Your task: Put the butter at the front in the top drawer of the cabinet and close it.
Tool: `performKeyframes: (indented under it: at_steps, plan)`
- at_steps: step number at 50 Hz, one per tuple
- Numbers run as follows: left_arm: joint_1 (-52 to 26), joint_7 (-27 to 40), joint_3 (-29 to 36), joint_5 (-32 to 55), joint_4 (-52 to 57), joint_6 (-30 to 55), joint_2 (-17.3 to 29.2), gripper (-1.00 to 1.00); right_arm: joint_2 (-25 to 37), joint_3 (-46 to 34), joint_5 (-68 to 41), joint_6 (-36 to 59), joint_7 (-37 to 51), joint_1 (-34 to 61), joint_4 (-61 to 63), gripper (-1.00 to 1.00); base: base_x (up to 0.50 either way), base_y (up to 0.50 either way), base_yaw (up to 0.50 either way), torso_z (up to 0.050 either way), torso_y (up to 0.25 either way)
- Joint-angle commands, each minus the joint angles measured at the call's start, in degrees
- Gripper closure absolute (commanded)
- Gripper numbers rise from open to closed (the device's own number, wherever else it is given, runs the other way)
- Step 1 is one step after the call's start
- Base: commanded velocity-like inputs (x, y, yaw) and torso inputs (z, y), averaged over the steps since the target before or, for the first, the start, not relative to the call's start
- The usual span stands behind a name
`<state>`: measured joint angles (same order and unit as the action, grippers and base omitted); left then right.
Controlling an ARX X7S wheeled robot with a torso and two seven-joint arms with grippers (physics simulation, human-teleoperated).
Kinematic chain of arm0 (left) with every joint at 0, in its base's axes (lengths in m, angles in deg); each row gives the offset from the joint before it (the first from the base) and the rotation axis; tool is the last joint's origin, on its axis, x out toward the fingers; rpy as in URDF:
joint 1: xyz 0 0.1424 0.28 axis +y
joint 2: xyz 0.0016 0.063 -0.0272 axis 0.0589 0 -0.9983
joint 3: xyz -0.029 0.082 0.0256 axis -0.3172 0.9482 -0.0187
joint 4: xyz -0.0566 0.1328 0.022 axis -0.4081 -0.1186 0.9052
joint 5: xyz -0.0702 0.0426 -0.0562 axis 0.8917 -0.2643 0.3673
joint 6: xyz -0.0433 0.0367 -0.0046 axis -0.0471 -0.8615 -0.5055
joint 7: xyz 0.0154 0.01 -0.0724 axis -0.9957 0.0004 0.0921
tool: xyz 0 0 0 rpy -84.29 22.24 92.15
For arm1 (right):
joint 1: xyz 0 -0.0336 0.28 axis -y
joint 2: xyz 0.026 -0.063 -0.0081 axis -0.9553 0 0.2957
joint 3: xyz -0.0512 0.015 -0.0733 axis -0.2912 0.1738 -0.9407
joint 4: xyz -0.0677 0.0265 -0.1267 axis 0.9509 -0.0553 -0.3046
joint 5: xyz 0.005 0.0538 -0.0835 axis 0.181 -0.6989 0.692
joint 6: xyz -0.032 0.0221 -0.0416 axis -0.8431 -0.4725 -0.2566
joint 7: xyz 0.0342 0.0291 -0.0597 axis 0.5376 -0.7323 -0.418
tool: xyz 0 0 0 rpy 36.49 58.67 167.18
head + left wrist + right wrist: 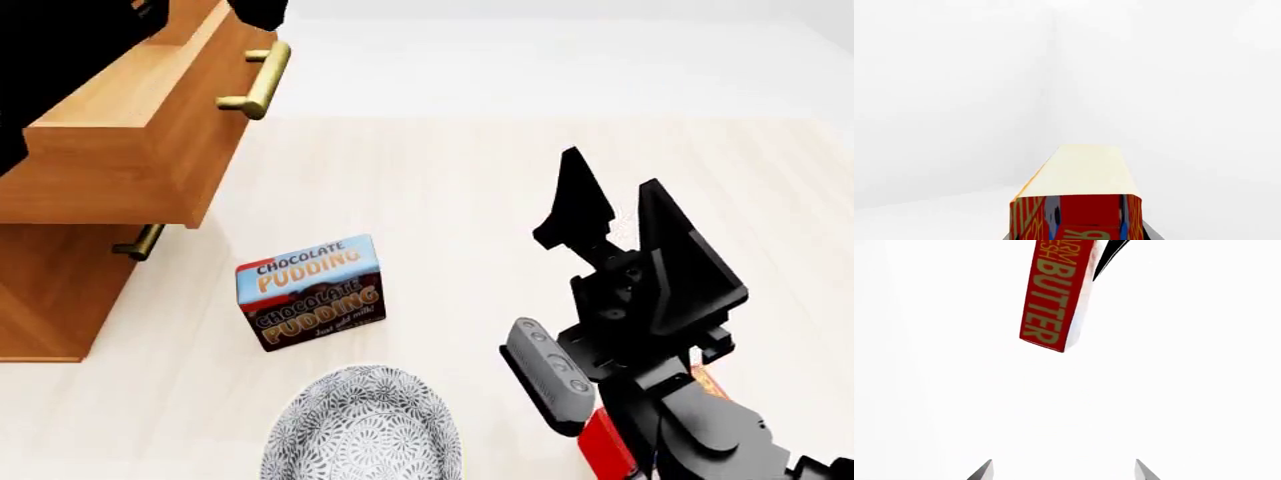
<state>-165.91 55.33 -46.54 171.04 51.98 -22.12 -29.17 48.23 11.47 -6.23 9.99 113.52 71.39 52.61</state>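
1. Presently the red-and-orange butter carton [1084, 200] hangs aloft, clamped in the left claw [1097, 262]; not yet stowed.
2. Right claw [611, 172] spread, empty.
3. Upper wooden drawer [134, 140] of the light-brown cabinet [54, 290] stands pulled out; contents hidden. Closing remains.
4. Patterned grey bowl [360, 430] at the near edge looks empty.

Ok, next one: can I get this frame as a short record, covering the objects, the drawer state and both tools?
cabinet: light-brown wooden cabinet, at the head view's left
drawer: upper wooden drawer with brass bar handle, pulled out
held item: red-and-orange butter carton, in the air, apparently gripped by the left tool
right tool: open, empty
second red carton: mostly hidden under the right arm
other items: brown-and-blue chocolate pudding box, upright; grey patterned bowl, nearer the robot
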Motion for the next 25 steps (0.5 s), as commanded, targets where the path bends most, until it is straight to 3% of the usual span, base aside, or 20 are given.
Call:
performKeyframes:
  at_steps: [1, 17, 25]
  plan:
    - [4.7, 5.5, -4.2, -7.5, 7.3, -3.8, 4.7, 1.00, 1.0, 3.2, -5.5, -0.8, -2.8, -0.4, 3.1, -1.00, 0.00, 0.00, 0.00, 0.000, 0.000]
    - [12.5, 15.5, -6.5, -21.3, 21.2, -4.2, 13.9, 1.00, 2.5, 17.9, -33.4, -2.5, -15.1, -2.5, 11.9, -1.00, 0.00, 0.00, 0.00, 0.001, 0.001]
    - [14.9, 18.8, -8.7, -23.0, 24.5, -4.7, 17.2, 1.00, 2.7, 21.2, -38.6, -4.4, -16.1, -3.1, 12.4, -1.00, 0.00, 0.00, 0.00, 0.000, 0.001]
